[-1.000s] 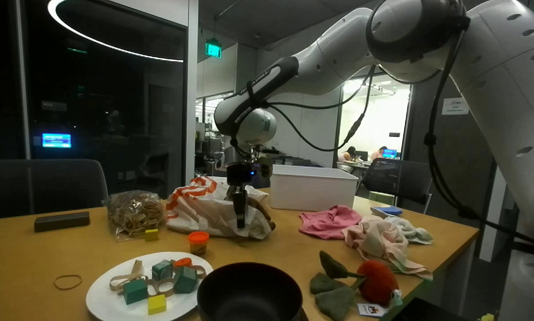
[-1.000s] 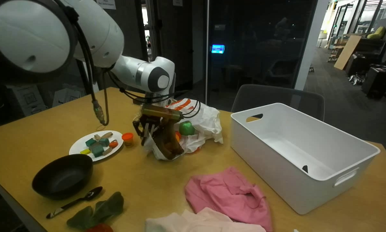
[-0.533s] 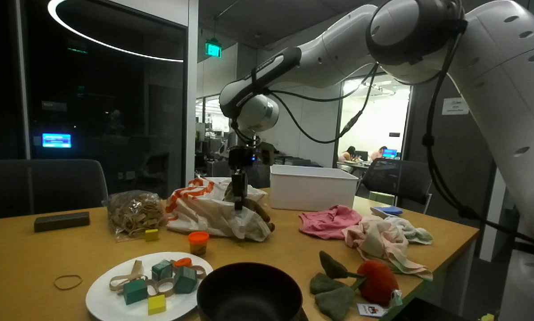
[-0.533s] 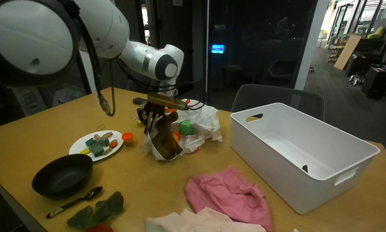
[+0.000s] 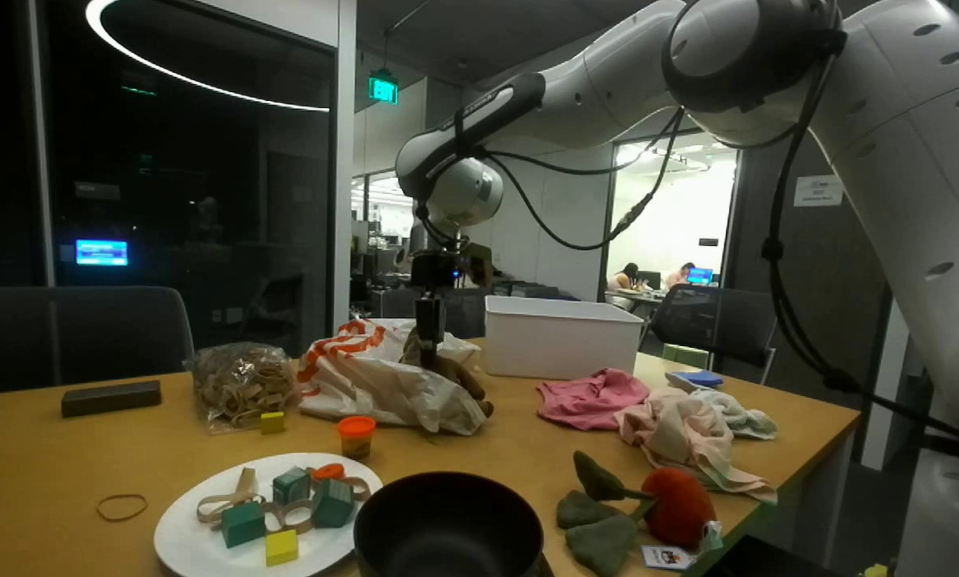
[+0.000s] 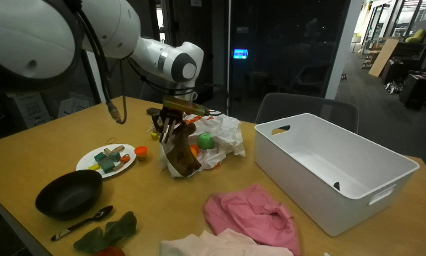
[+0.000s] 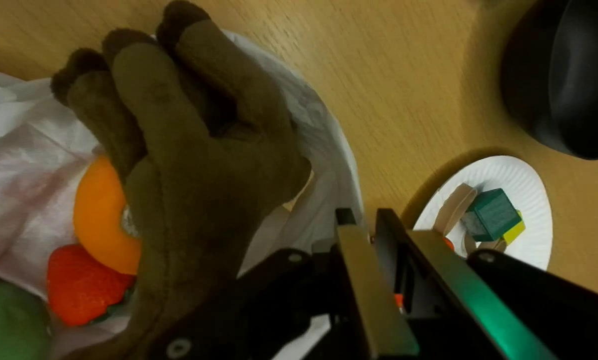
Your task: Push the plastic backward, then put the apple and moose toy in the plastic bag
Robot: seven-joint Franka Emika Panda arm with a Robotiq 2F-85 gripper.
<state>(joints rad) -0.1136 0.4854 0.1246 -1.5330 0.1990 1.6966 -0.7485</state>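
The white plastic bag with red print (image 5: pixel 359 385) lies on its side on the table, its mouth spread open. The brown moose toy (image 6: pixel 182 153) lies in the bag's mouth; it fills much of the wrist view (image 7: pixel 194 175), legs toward the bag's rim. A green apple (image 6: pixel 205 141) sits inside the bag and shows partly in the wrist view (image 7: pixel 9 320). My gripper (image 7: pixel 366 217) is a little open, with a narrow gap and nothing held. It is above the bag's rim beside the moose in both exterior views (image 5: pixel 429 361) (image 6: pixel 165 140).
An orange (image 7: pixel 101 215) and a strawberry (image 7: pixel 84 285) lie in the bag. Nearby stand a lidded tub (image 5: pixel 356 437), a plate of blocks (image 5: pixel 199 513), a black bowl (image 5: pixel 447 529), a white bin (image 5: pixel 563 340) and a bag of rubber bands (image 5: pixel 243 385). Cloths (image 6: pixel 252 217) lie in front.
My gripper has risen from low at the bag's rim to above it. The moose, apple and bag stay almost where they were; the rim has shifted slightly.
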